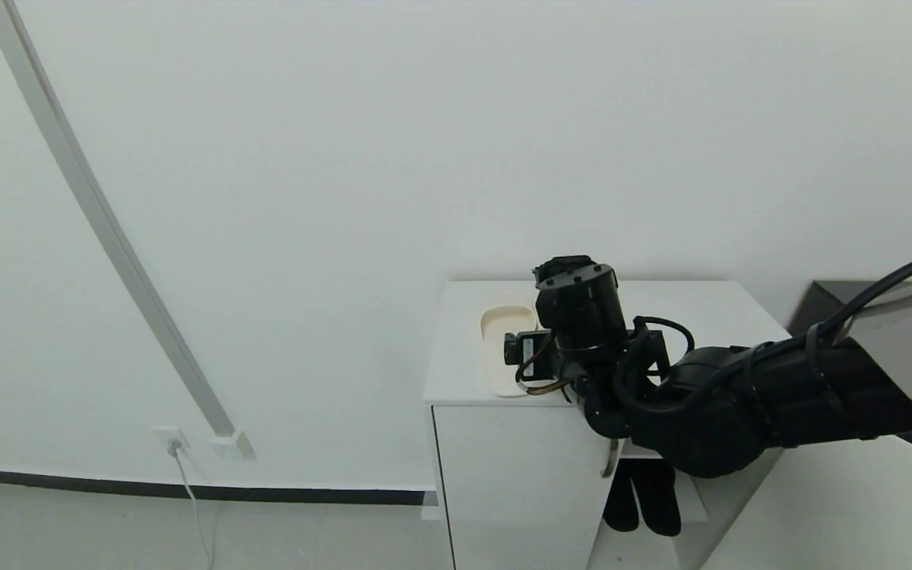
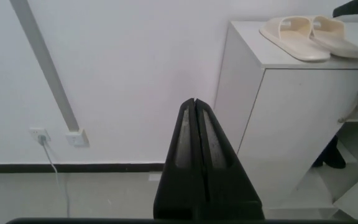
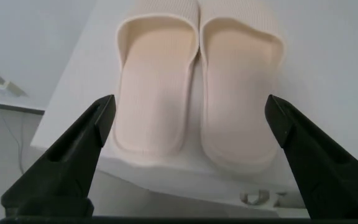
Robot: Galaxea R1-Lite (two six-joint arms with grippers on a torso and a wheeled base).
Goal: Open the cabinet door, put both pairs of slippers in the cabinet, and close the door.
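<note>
The white cabinet (image 1: 515,483) stands against a bare wall, with my right arm (image 1: 741,404) stretched over its top surface. Its left door is shut, with a handle (image 1: 613,459) at the inner edge. The right half stands open and shows shelves. A pair of black slippers (image 1: 646,499) sits on a lower shelf there, lying flat.

The right gripper (image 3: 189,102) hangs over the front edge of the surface. Its fingers (image 3: 73,155) are spread wide, one on each side of the cream slippers (image 3: 197,81), and hold nothing. I see no contact with either slipper. The cream pair lies side by side and touching, on the left part of the surface, heels at the front edge and straps toward the wall.

The left gripper (image 2: 194,102) is well apart from the cabinet on its left side, about level with the cabinet top. Its fingers are pressed together with nothing between them.

A white panel (image 1: 820,514) crosses the lower right of the head view, close beside the right arm. I cannot tell whether it is the swung-out door. A grey block (image 1: 820,305) stands just beyond the cabinet's right corner.

To the cabinet's left, wall and floor lie open. A grey duct (image 1: 108,229) slants down the wall to a small box (image 1: 233,446), beside a socket (image 1: 171,439) with a cord hanging to the floor.
</note>
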